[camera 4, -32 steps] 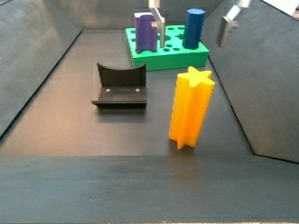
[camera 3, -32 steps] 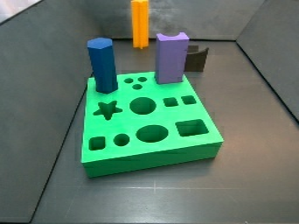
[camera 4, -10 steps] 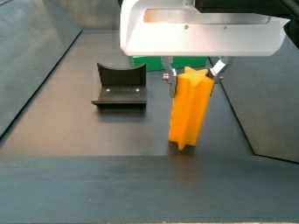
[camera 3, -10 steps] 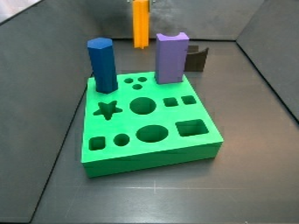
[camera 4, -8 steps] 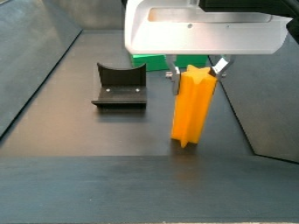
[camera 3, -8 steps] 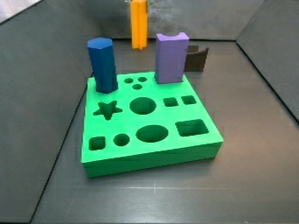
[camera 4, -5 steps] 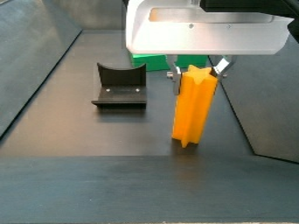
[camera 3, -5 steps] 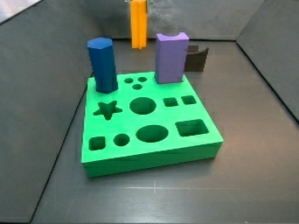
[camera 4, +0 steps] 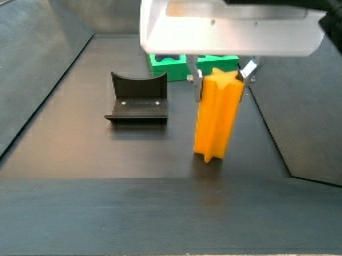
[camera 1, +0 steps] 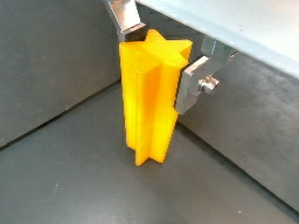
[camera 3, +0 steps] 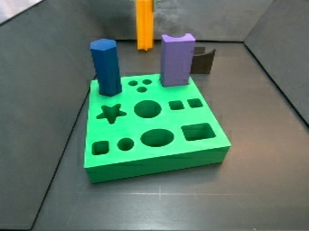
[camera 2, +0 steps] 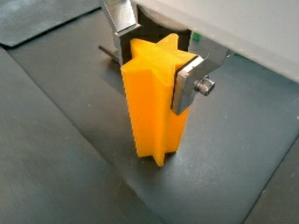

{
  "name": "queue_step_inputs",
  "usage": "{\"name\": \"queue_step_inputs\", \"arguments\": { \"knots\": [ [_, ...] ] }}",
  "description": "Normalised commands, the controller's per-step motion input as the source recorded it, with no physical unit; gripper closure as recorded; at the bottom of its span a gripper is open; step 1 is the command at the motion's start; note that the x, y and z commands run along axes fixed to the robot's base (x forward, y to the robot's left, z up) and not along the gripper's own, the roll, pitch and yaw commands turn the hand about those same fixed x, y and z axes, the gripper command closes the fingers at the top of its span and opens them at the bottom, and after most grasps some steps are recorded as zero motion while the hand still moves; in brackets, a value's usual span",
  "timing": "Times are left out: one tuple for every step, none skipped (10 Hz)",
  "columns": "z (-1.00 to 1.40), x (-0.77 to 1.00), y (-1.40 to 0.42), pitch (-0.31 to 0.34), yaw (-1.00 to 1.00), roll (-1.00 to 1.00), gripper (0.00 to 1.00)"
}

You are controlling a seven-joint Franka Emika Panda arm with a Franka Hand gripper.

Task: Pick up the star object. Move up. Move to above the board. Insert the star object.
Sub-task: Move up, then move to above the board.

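The star object (camera 4: pixel 218 115) is a tall orange prism standing upright on the dark floor, apart from the board. My gripper (camera 4: pixel 221 74) is over its top, with one silver finger on each side. In both wrist views the gripper (camera 1: pixel 160 59) (camera 2: pixel 156 63) is shut on the top of the star object (camera 1: pixel 149 96) (camera 2: pixel 155 96). The board (camera 3: pixel 157 161) is a bright green block with a star hole (camera 3: pixel 111 113) near its left side. In that side view the star object (camera 3: pixel 144 25) stands behind the board. The white hand hides most of the board (camera 4: pixel 167 62).
A blue hexagonal peg (camera 3: pixel 104 66) and a purple peg (camera 3: pixel 178 59) stand in the board's back row. The dark fixture (camera 4: pixel 136 95) stands on the floor to the left of the star object; it also shows behind the board (camera 3: pixel 203 60). Grey walls enclose the floor.
The gripper came down over the star object and closed on its top. In the last half second the gripper and the star object have risen slightly.
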Motion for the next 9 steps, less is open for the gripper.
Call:
{"name": "queue_step_inputs", "arguments": {
  "knots": [
    [0.74,-0.03,0.0,0.022,0.01,0.01,1.0],
    [0.57,-0.02,0.0,0.04,0.0,0.03,1.0],
    [0.42,-0.01,0.0,0.056,0.01,0.05,1.0],
    [0.22,-0.01,0.0,0.079,0.01,0.07,1.0],
    [1.0,-0.32,-0.42,0.436,0.22,-0.14,1.0],
    [1.0,-0.32,-0.44,0.413,0.21,-0.12,1.0],
    [1.0,-0.25,-0.34,0.309,0.16,-0.05,1.0],
    [0.83,-0.13,-0.17,0.186,0.09,0.02,1.0],
    [0.72,-0.09,-0.12,0.153,0.07,0.04,1.0]
  ]
}}
